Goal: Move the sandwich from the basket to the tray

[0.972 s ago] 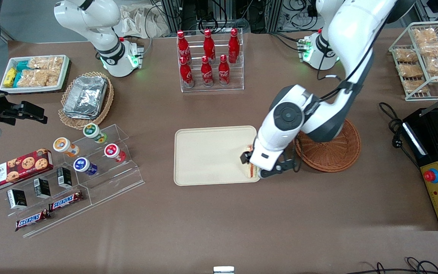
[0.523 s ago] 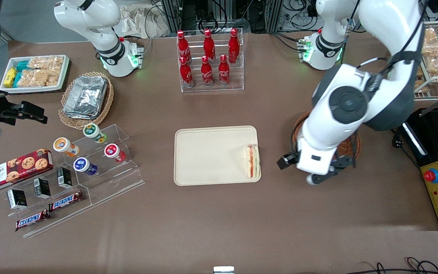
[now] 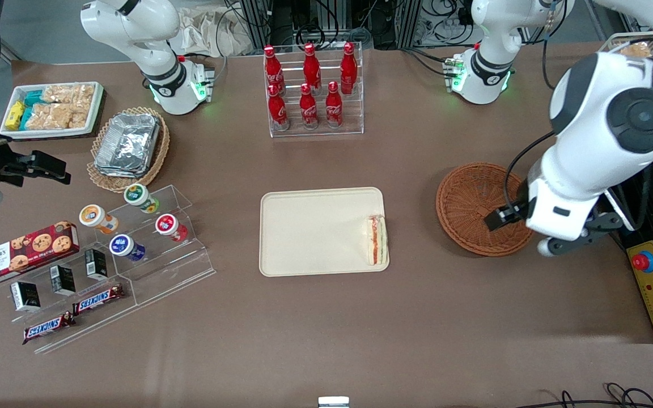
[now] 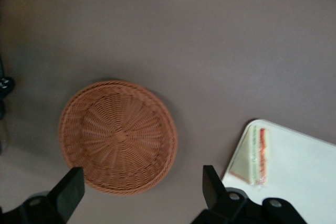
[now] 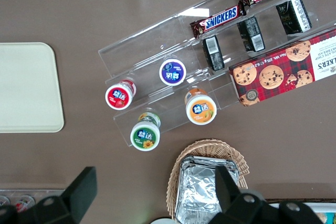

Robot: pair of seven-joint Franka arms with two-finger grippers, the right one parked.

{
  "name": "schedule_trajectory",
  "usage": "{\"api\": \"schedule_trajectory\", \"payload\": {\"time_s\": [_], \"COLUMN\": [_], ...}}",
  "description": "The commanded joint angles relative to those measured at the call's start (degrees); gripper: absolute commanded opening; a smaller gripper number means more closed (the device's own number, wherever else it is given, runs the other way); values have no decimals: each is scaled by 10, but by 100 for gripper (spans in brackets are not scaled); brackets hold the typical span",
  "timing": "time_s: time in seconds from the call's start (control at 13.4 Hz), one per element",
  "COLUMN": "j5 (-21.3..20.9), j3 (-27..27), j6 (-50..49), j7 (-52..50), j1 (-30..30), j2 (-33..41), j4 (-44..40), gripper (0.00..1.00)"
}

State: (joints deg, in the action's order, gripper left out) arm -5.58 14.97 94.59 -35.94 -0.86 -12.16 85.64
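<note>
Hovering wide open above the round reddish-brown wicker basket (image 3: 478,208), my gripper (image 4: 142,195) holds nothing; the layered triangular white-bread sandwich (image 3: 377,247) lies on the cream rectangular tray (image 3: 309,232).

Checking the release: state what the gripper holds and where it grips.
Nothing is held: the gripper is open above the basket; the sandwich lies on the tray.

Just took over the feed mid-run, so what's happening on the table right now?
The sandwich lies on the cream tray, at the tray's edge nearest the reddish-brown basket. The basket has nothing in it. The left arm's hand is open, holds nothing, and hangs above the table near the basket's rim, toward the working arm's end and well clear of the tray. From how things lie, the transfer looks done.
</note>
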Motion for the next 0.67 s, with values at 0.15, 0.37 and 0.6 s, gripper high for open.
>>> {"api": "schedule_trajectory", "payload": {"time_s": [0.15,0.37,0.6], "j5": [43,37,29], "j3": [-168,-189,-176], "j6": [35,-19,-54], "j7": [257,341,344], "j1": [-65,-64,-65], "j2": [199,189,146], "j4": [200,151,92], "gripper": [100,100,100]}}
